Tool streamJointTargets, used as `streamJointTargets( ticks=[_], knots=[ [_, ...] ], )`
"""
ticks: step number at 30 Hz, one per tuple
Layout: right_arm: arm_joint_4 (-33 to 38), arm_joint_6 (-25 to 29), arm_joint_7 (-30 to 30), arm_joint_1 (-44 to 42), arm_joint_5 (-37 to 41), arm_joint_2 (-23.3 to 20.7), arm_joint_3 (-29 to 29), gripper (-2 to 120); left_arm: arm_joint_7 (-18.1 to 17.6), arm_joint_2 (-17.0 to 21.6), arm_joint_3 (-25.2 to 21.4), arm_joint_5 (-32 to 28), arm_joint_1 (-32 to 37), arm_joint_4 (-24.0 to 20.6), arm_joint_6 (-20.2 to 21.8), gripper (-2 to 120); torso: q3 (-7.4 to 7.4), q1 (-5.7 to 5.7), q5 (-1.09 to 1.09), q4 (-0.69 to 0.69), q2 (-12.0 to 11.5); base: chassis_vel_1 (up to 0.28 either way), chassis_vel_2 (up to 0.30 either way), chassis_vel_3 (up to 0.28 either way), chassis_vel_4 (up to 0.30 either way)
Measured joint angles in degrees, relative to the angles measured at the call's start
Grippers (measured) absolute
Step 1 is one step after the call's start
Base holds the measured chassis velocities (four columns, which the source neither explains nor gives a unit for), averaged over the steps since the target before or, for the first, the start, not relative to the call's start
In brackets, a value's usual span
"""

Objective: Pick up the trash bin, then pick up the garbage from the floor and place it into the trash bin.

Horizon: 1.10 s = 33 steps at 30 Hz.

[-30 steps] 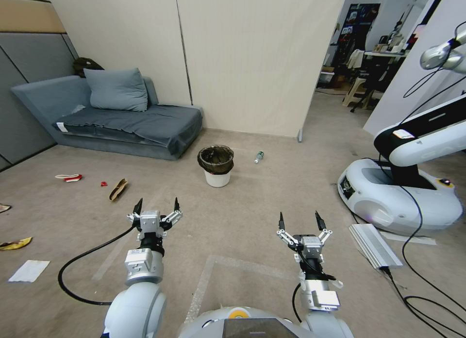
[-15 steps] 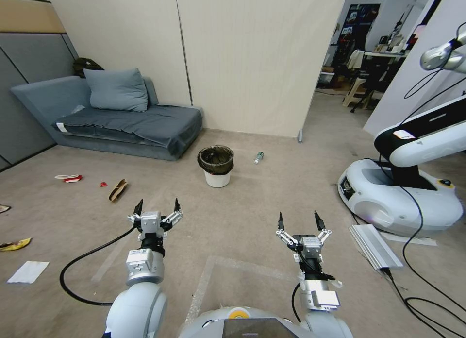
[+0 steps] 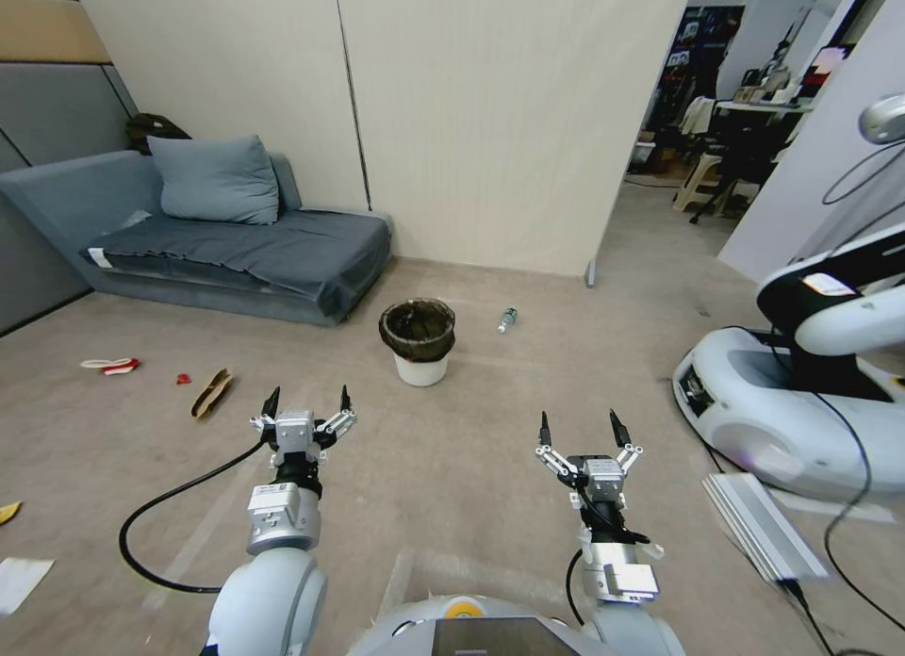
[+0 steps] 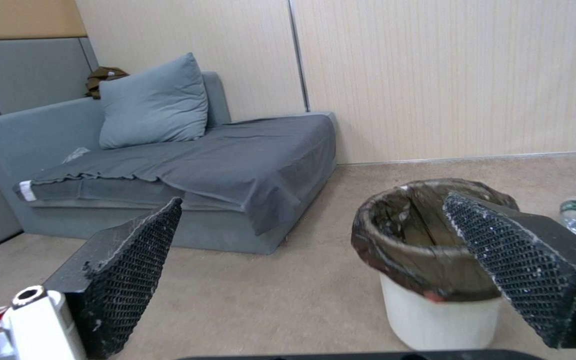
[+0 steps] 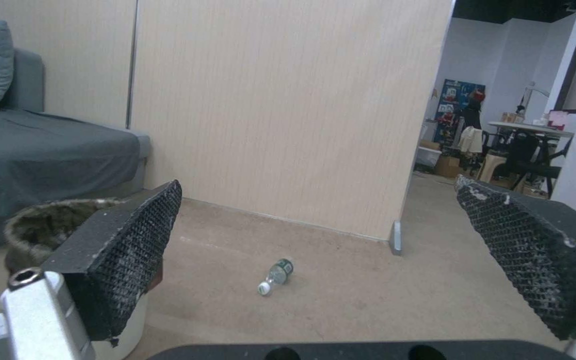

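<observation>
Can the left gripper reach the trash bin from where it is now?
Probably not yet. The left gripper is open and points toward the trash bin, with only bare floor between them, but the bin stands well ahead of it, so the robot likely must come closer.

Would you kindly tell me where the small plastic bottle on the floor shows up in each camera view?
Head view: the bottle lies on the floor just right of the trash bin.
Left wrist view: bottle at the frame edge beyond the bin.
Right wrist view: bottle mid-floor.
Shared landmark: the trash bin.
</observation>
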Motion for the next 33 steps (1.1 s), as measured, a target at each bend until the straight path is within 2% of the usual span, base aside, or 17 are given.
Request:
streamJointTargets(
  ticks=[26,33],
  knots=[
    [-1.0,0.5,-0.5,0.3,0.3,0.0,-0.1,100,0.0,-0.2,0.3,0.6,0.0,0.3,-0.1,100,0.0,0.01,0.02,0.01,0.0,-0.247,0.252,0.253,-0.26],
    [-1.2,1.2,-0.8,0.3,0.3,0.0,-0.1,100,0.0,-0.3,0.3,0.7,0.0,0.4,-0.1,100,0.01,0.02,0.0,0.0,0.0,-0.117,0.098,0.101,-0.097]
  ],
)
